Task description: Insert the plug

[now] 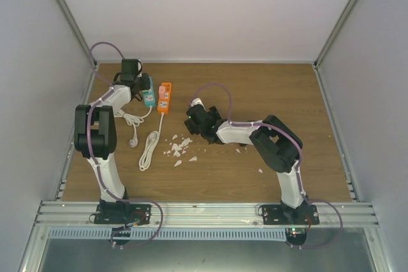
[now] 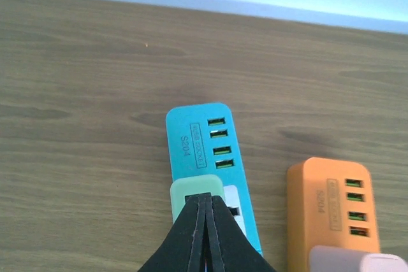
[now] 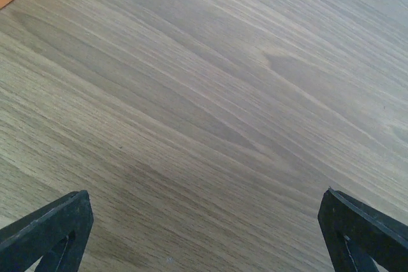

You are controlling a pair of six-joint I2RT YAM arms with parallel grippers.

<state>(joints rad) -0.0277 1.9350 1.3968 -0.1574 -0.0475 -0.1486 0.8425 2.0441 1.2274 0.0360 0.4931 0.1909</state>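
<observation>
left tool [image 2: 204,203] shut tight, gripping nothing, its tips at the pale green plug [image 2: 197,189] on the teal power strip [image 2: 191,133], far left of the bench [image 3: 191,93]. right tool [image 3: 204,227] wide, empty. advised: press straight down, centred on the plug, keeping the strip flat; full seating cannot be confirmed.

Wooden table [image 1: 287,93] (3 white walls [image 1: 191,11])

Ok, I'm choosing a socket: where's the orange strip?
In the top view, the orange strip lies far-left on the table, just right of the teal strip by the left gripper.
</observation>
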